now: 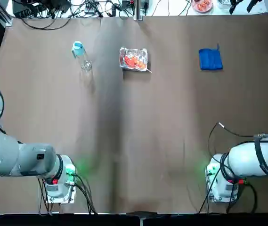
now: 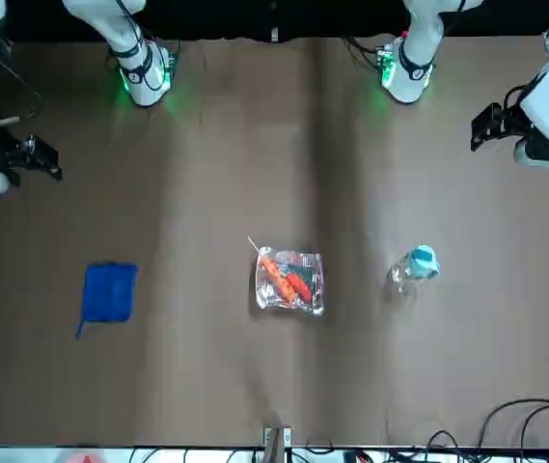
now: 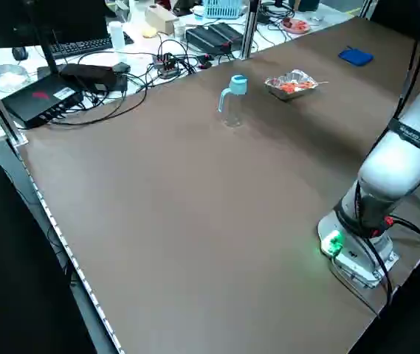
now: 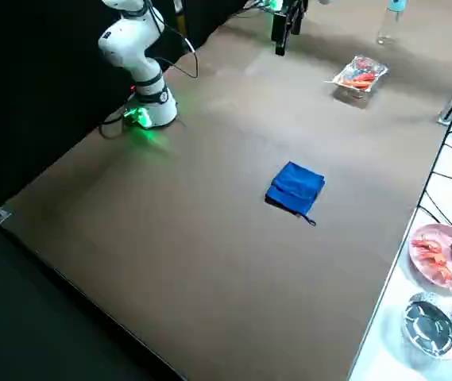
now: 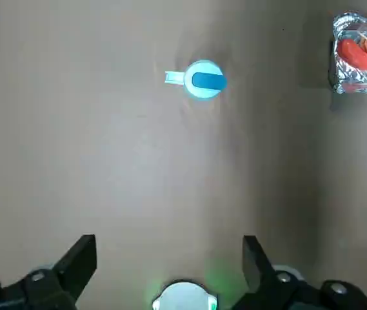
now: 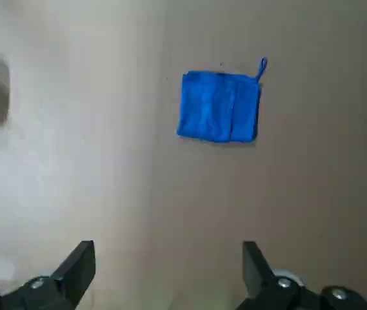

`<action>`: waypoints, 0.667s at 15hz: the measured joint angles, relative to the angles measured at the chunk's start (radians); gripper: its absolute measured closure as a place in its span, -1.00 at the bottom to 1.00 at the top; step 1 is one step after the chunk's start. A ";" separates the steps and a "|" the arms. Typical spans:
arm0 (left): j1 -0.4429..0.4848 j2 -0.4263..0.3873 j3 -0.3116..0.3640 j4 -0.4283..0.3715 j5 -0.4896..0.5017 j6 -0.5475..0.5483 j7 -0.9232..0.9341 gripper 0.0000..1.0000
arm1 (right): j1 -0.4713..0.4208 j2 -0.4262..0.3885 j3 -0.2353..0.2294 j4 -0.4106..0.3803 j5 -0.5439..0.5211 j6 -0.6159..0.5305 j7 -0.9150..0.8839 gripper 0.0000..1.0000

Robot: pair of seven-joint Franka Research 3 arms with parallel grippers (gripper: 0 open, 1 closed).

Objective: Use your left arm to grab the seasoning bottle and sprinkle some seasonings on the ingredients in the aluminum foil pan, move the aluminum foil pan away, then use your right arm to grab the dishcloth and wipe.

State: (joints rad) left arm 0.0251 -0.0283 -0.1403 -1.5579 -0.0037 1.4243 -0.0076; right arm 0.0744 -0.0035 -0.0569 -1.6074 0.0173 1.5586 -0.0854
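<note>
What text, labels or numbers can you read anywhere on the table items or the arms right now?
No text can be read in these views.
Clear plastic seasoning bottle with light blue cap: no label visible.
Crinkled silver aluminum foil pan: no print.
Bright blue folded dishcloth: no print; a small loop, nothing written.
White left arm: dark band carries small lettering, too small to read.

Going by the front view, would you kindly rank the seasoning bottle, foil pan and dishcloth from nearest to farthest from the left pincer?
1. Seasoning bottle, standing on the left pincer's side.
2. Aluminum foil pan, mid-table.
3. Dishcloth, far over on the right arm's side.
</note>
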 joint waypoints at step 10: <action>0.066 0.048 0.004 -0.026 0.006 0.011 -0.336 -0.99 | 0.000 0.000 0.001 0.000 0.000 -0.002 -0.001 -1.00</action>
State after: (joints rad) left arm 0.0910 0.0198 -0.1364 -1.5842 0.0028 1.4350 -0.3441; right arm 0.0745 -0.0035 -0.0563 -1.6074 0.0173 1.5568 -0.0861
